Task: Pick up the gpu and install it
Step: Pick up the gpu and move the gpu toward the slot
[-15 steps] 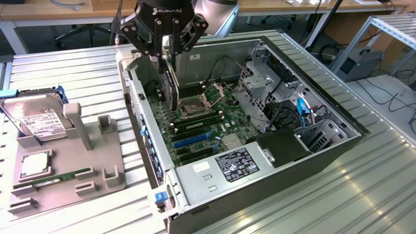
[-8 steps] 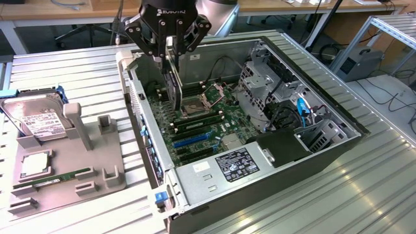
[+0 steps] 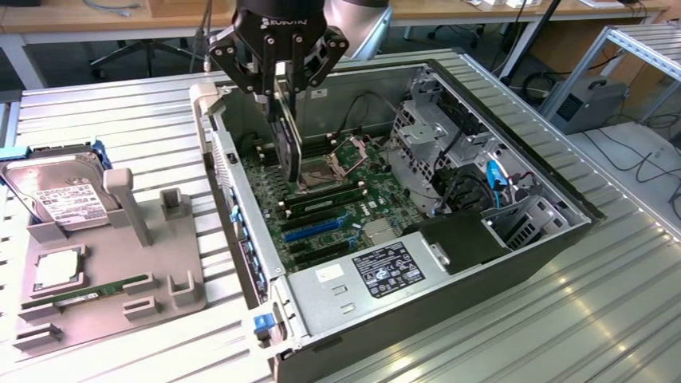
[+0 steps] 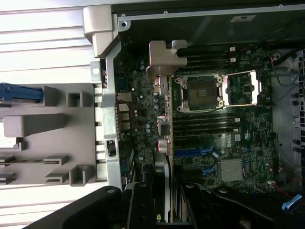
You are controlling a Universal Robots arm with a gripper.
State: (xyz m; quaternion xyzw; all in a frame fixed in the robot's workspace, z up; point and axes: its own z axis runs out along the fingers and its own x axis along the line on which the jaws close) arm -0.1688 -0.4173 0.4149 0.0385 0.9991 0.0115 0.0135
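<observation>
Gripper [image 3: 284,89]: matte black, clamped tight on the gpu's top edge, upper centre of the exterior view.
Gpu [image 3: 285,140]: thin, flat, dark card hanging on edge, its lower end down inside the case [image 3: 447,311], close to the green motherboard [image 3: 330,215].
Bracket [image 4: 164,59]: silvery bent metal strip at the card's end.
Tabletop [image 3: 596,319]: ribbed metal slats.
Far left: silver hard drive [image 3: 59,195] leaning in a grey moulded holder [image 3: 107,279].

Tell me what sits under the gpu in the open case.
The motherboard, beside the CPU socket. The gpu, gripped edge-down by the gripper, hides the strip of board directly beneath it.
</observation>
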